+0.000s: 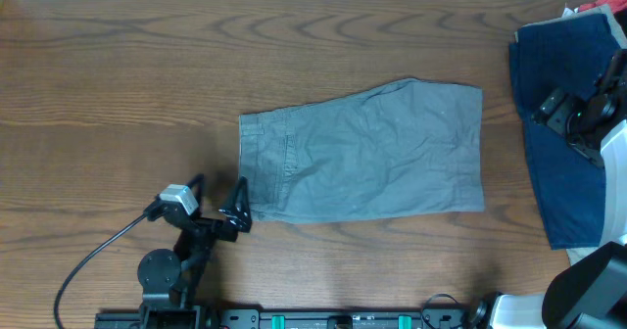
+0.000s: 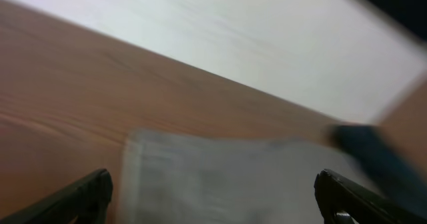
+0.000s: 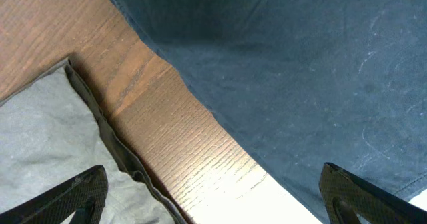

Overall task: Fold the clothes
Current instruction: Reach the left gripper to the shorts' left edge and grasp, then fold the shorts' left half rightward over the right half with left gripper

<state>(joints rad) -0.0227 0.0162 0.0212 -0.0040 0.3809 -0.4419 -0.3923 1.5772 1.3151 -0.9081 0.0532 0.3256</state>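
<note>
Brown wooden boards are making up the surface (image 1: pixel 118 65). Flat grey-khaki cotton shorts (image 1: pixel 372 153) are lying in the middle of it, with the waistband on the left and the leg ends on the right. I think they are already folded once, one leg on top of the other. A dark navy blue cloth garment (image 1: pixel 554 163) is lying at the right edge, near the shorts but not touching them.

The left pincer (image 1: pixel 219 192) is sitting just beside the near waistband corner, spread wide and pinching nothing. The right pincer (image 3: pixel 213 197) is hanging above the navy garment, close to the leg ends of the shorts, also spread and holding nothing.

I am guessing the step in hand is getting ready for the next fold. The next move is calling for the left pincer to pinch the waistband edge and carry it over toward the leg ends, keeping the cloth smooth.
</note>
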